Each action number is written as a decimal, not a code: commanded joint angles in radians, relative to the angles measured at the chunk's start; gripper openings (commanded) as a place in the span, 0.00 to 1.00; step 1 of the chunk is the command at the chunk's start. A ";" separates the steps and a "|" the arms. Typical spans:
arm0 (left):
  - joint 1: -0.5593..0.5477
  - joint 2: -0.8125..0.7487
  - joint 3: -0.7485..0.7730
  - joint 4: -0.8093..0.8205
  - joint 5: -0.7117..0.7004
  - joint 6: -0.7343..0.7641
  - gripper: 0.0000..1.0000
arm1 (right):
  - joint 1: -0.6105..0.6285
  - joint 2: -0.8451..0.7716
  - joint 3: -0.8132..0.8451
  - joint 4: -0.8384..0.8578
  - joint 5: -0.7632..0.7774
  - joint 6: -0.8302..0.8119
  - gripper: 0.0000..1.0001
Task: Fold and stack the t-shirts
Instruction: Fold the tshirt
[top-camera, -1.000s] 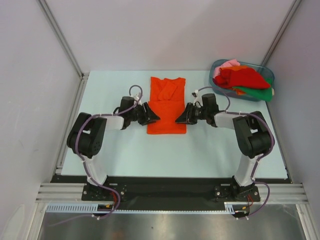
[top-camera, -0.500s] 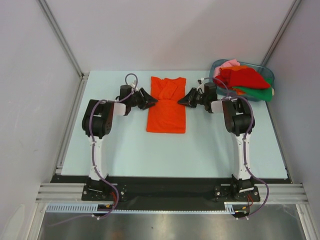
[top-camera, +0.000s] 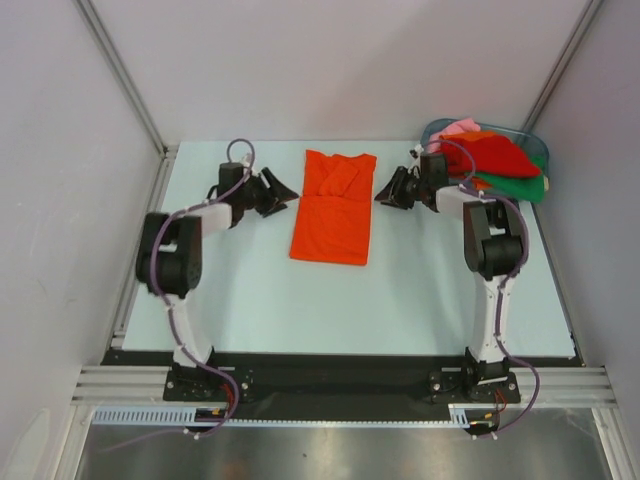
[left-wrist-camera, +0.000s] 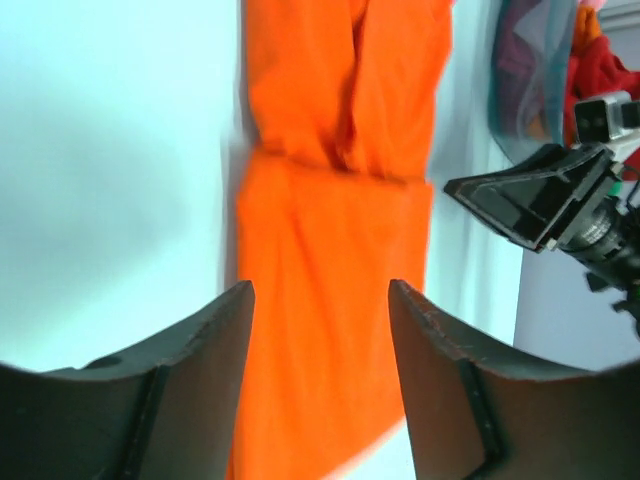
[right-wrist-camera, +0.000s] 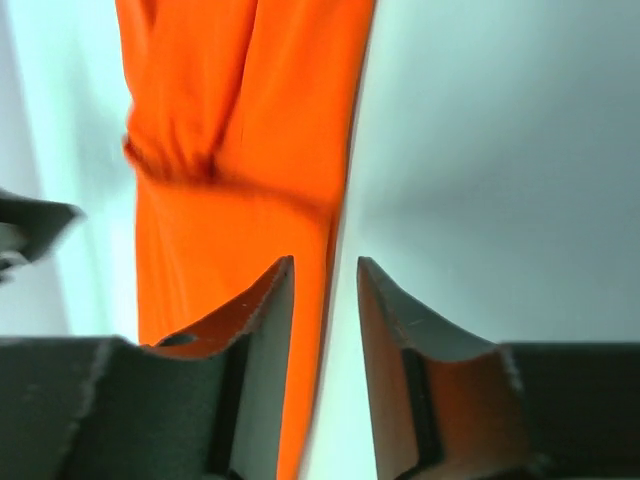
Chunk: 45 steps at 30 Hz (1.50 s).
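Note:
A bright orange t-shirt (top-camera: 333, 208) lies flat in the middle of the table as a long narrow strip, its sleeves folded in at the far end. It fills the left wrist view (left-wrist-camera: 340, 200) and shows in the right wrist view (right-wrist-camera: 230, 120). My left gripper (top-camera: 284, 192) is open and empty, just left of the shirt's far part; the cloth shows between its fingertips (left-wrist-camera: 320, 292). My right gripper (top-camera: 382, 193) is open with a narrow gap and empty, just right of the shirt, over its edge (right-wrist-camera: 325, 264). More t-shirts, red (top-camera: 483, 155), green (top-camera: 520, 187) and pink (top-camera: 455, 128), are heaped in the tub.
The bluish translucent tub (top-camera: 535, 143) stands at the far right corner, close behind my right wrist. Grey walls with metal rails enclose the table on the left, back and right. The right gripper also shows in the left wrist view (left-wrist-camera: 525, 195).
Both grippers have moved from the shirt's middle toward its far end and drawn slightly outward from it. The shirt now lies a little skewed, its near end shifted left.

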 joint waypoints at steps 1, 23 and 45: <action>0.005 -0.281 -0.180 -0.025 -0.109 0.045 0.66 | 0.027 -0.256 -0.158 -0.167 0.196 -0.165 0.38; -0.267 -0.577 -0.949 0.391 -0.516 -0.674 0.65 | 0.530 -0.706 -1.096 0.584 0.847 0.832 0.56; -0.159 -0.312 -0.873 0.426 -0.401 -0.766 0.49 | 0.501 -0.506 -1.065 0.595 0.813 1.090 0.51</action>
